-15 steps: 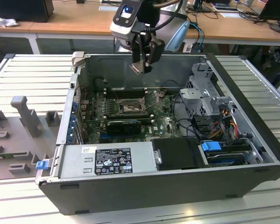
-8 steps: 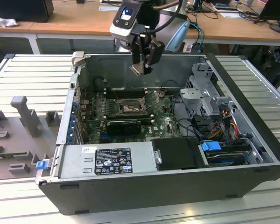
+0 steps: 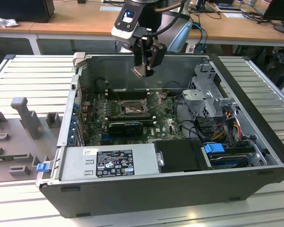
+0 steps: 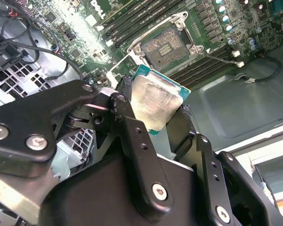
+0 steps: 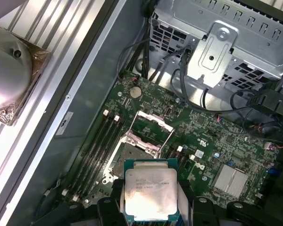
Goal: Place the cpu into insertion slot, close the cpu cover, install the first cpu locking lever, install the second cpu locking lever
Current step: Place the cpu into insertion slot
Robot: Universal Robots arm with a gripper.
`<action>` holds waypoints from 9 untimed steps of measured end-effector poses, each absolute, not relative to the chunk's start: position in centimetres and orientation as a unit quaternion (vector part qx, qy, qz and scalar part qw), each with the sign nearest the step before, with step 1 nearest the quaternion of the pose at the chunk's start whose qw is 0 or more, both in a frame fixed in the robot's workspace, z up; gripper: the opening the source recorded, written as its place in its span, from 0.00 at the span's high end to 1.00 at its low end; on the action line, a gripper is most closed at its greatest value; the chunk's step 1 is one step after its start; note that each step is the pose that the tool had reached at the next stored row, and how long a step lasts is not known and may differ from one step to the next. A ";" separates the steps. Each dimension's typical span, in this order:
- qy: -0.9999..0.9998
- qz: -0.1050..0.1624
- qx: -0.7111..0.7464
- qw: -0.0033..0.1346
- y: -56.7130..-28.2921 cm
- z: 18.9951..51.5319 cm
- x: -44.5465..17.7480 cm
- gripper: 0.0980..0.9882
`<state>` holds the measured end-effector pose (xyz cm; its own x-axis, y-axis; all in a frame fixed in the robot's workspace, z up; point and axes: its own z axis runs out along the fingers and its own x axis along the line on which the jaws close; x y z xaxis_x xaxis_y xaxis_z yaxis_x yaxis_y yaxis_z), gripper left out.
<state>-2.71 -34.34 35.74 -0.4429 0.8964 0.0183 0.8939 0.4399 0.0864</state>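
My gripper (image 3: pixel 143 71) hangs above the open computer case, shut on the cpu (image 4: pixel 155 101), a flat square chip with a dull silver top and green edge. Both wrist views show the chip between the black fingers (image 5: pixel 114 192); in the first wrist view the cpu (image 5: pixel 149 188) partly hides what lies beneath it. Below, on the green board, sits the insertion slot (image 4: pixel 166 44), a dark pin field ringed by silver metal, uncovered. In the exterior view the insertion slot (image 3: pixel 131 108) lies below and slightly left of the gripper. The cpu cover (image 5: pixel 155 120) stands tipped up beside the socket.
Long black memory slots (image 4: pixel 132 21) run beside the socket. A black card (image 3: pixel 125 126) lies across the board nearer the camera. A metal drive cage (image 3: pixel 206 97) with cables stands at the exterior view's right, and a power supply (image 3: pixel 109 163) fills the case's near side. Case walls (image 3: pixel 80 75) surround the board.
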 end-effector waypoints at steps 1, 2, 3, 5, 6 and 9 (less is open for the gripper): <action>0.848 0.042 0.528 0.015 -34.3 35.7 -2.7 0.51; 0.848 0.041 0.529 0.015 -34.3 35.6 -2.7 0.51; 0.847 0.042 0.530 0.015 -34.3 35.6 -2.7 0.51; 0.844 0.041 0.534 0.015 -34.3 35.5 -2.7 0.51; 0.842 0.041 0.538 0.016 -34.3 35.5 -2.7 0.51; 0.833 0.041 0.552 0.016 -34.3 35.4 -2.7 0.51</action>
<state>-2.71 -34.34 35.41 -0.3907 0.9203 0.0184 0.9177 0.3878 0.0865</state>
